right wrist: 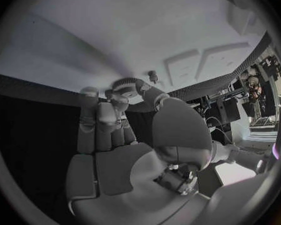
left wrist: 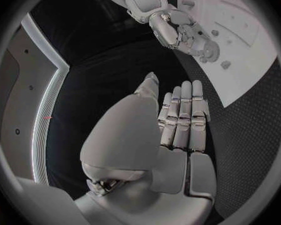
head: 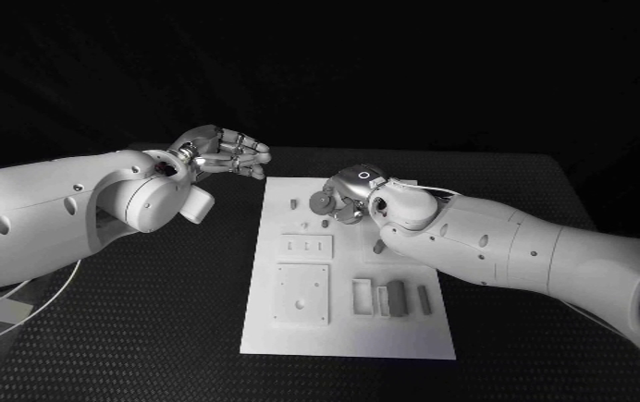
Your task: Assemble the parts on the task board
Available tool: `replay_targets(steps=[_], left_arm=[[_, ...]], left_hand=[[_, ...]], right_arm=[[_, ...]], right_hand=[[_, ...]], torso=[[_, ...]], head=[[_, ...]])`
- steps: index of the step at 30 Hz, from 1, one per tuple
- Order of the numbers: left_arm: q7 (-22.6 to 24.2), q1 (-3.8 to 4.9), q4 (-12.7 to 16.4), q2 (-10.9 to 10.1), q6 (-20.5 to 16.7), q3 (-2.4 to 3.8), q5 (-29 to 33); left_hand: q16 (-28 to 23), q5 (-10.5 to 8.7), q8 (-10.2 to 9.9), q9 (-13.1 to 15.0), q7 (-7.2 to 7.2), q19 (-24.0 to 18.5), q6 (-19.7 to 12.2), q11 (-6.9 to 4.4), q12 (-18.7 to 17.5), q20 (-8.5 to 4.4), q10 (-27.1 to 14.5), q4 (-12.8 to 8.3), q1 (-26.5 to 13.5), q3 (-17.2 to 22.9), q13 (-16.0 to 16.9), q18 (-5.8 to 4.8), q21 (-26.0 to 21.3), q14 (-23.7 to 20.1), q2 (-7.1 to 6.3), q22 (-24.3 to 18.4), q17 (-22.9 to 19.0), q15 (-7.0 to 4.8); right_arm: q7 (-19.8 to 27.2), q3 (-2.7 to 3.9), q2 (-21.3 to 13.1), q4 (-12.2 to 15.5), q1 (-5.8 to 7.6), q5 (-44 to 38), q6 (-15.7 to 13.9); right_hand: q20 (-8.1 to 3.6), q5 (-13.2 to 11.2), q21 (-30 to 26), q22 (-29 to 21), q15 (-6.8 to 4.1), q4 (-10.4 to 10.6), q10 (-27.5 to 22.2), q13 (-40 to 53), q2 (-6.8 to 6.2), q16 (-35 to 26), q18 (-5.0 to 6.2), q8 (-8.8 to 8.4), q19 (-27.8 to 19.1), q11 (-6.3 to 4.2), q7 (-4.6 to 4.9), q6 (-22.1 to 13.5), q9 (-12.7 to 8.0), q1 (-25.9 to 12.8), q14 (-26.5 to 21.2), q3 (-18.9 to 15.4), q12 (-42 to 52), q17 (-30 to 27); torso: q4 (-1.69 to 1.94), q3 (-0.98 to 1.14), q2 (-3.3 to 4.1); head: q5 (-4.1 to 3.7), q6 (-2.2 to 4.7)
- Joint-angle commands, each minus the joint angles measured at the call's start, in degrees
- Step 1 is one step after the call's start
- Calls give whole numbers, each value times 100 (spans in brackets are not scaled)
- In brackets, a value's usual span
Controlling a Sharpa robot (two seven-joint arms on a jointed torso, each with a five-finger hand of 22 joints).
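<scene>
we see black textured table (head: pixel 160 328) under white rectangular task board (head: pixel 350 328) | right hand (head: pixel 350 194) pinches grey toothed gear part (head: pixel 323 201) over board | left hand (head: pixel 220 154) released, beside board

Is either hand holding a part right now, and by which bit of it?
The right hand pinches a small grey gear by its toothed rim, over the task board. The left hand holds nothing.

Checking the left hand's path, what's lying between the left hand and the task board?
Nothing: in the head view only bare black table separates the left hand, held open, from the board's near edge.
</scene>
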Motion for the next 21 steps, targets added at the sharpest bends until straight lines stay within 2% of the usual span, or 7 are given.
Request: replay_targets(steps=[1,12,15,16,21], left_arm=[[41,5,13,-5,36,4,-18],[41,5,27,-37,27,4,-18],[39,5,28,-55,24,4,-18],[39,5,28,-55,24,4,-18],[46,5,9,-85,15,4,-18]], left_hand=[[-40,-22,-23,5,81,13,-39,24,-18,25,-7,2,-47,37,7,77,-19,25,-3,10,9,-6],[-45,-22,-26,5,83,14,-44,25,-21,24,-10,3,-48,37,7,77,-20,27,-3,12,13,-6],[-46,-22,-26,5,83,14,-44,26,-22,24,-11,3,-49,38,7,77,-20,27,-3,12,15,-6],[-46,-22,-26,5,83,14,-44,26,-22,24,-11,3,-49,37,7,77,-20,27,-3,12,15,-6],[-48,-22,-27,5,84,14,-45,26,-23,24,-12,2,-48,38,8,78,-21,28,-4,13,17,-6]], right_arm=[[132,-5,-36,52,-6,137,230],[42,7,-258,253,56,141,120],[-20,70,-394,356,97,134,-18],[-20,70,-394,356,97,134,-18],[-16,238,-664,578,163,157,-282]], right_hand=[[-40,18,-24,104,17,37,-49,-11,81,-15,387,21,-24,-9,49,91,-8,8,-4,-8,26,9],[-41,17,-19,109,13,43,-56,-18,135,-16,387,22,-34,-12,46,101,-11,-6,-5,-40,38,15],[-41,17,-17,110,13,49,-57,-21,143,-16,387,22,-35,-12,46,102,-13,-17,-5,-52,41,17],[-41,17,-17,110,13,49,-57,-21,143,-16,387,22,-35,-12,46,102,-13,-17,-5,-52,41,17],[-45,18,-12,111,16,32,-59,-27,98,-16,387,22,-38,-9,50,109,-16,-12,-6,-76,49,22]], torso=[[5,2,0],[-6,3,-3],[-3,2,-1],[-3,2,-1],[-14,9,-6]], head=[[-7,2],[-32,29],[-44,49],[-44,49],[-62,85]])
